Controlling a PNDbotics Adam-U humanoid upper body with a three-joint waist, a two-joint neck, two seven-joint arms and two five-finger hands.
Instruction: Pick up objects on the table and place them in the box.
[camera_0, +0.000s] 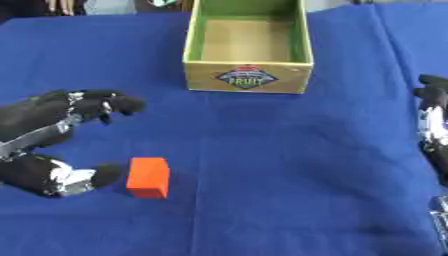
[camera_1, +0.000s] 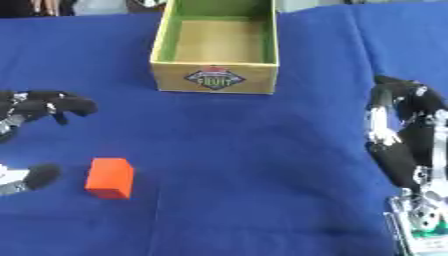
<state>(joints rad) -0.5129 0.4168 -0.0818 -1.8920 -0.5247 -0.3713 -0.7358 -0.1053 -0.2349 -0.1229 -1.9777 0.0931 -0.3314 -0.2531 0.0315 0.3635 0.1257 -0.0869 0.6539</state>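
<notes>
At lower left we see the orange block (camera_0: 149, 177) on the blue cloth (camera_0: 289, 165), just beside the thumb of our left hand (camera_0: 39, 145), whose fingers spread open around nothing. At the right edge our right hand (camera_1: 404, 135) rests with its fingers relaxed. Farther up, at top centre, the box (camera_0: 248, 75) stands open, its front label reading "FRUIT".

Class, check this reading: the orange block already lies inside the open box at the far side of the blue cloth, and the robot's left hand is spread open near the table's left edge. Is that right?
Not quite. In the left eye view the orange block lies on the blue cloth, beside the left hand, well short of the box, which looks empty. The rest stands: the left hand is spread open near the left edge.
</notes>
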